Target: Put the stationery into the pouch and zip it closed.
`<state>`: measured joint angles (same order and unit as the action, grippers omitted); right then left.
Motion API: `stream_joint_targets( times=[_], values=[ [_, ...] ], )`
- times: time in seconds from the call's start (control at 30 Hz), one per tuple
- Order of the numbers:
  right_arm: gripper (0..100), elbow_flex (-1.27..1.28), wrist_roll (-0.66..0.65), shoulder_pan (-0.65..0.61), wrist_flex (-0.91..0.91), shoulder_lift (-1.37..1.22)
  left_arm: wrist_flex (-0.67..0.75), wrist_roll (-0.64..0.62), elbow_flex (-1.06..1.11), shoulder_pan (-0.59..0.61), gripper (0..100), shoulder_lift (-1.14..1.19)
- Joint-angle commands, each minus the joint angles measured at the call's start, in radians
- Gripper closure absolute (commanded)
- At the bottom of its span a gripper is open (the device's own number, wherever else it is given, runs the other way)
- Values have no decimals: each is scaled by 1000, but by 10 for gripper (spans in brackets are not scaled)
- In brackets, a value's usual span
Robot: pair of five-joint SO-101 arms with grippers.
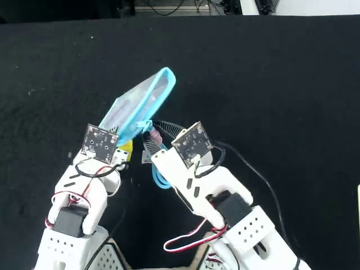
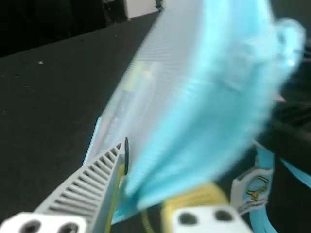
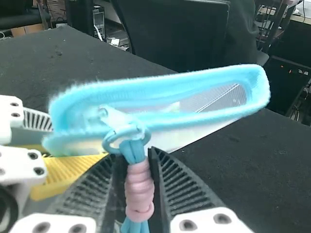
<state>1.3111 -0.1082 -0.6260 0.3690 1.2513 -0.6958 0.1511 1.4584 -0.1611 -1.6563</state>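
Pouch [image 1: 140, 104], blue-trimmed with a see-through mesh side, was held up above the black table [image 1: 281, 84], just far of both arms. It ran from its near end out toward the far right and was turned up on its edge.

Left gripper [image 1: 125, 144] was clamped on the pouch's near end. In the left wrist view the pouch [image 2: 194, 97] ran between the white ribbed finger [image 2: 92, 189] and the yellow jaw.

Right gripper [image 1: 156, 138] was just right of the left one, at the same near end. Its black ribbed fingers [image 3: 92, 187] were closed on the pink bead pull [image 3: 138, 187]. The pull hung from a blue ring [image 3: 125, 138] on the zipper slider, which was at the pouch's near-left end. The blue trim [image 3: 194, 82] ran from there along the top of the pouch toward the far right.

A blue cord loop [image 1: 160, 175] hung below the pull, between the two arms.

Something pale showed through the mesh, too blurred to tell what. Couldn't tell whether the zip was fully closed.
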Motion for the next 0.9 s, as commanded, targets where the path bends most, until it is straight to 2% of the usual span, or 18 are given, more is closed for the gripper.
stream_joint_targets(
  times=[0.0,0.23,0.5,0.87],
  values=[
    [988,-65,3,25,2,-1,-6,11,-10,1,973,-2],
    [988,-67,3,35,0,-1,-44,11,-15,1,971,-2],
    [988,-58,12,141,-94,-1,-91,11,-21,1,971,-2],
    [988,-41,3,146,-158,-10,-91,11,-18,1,971,-2]
  ],
)
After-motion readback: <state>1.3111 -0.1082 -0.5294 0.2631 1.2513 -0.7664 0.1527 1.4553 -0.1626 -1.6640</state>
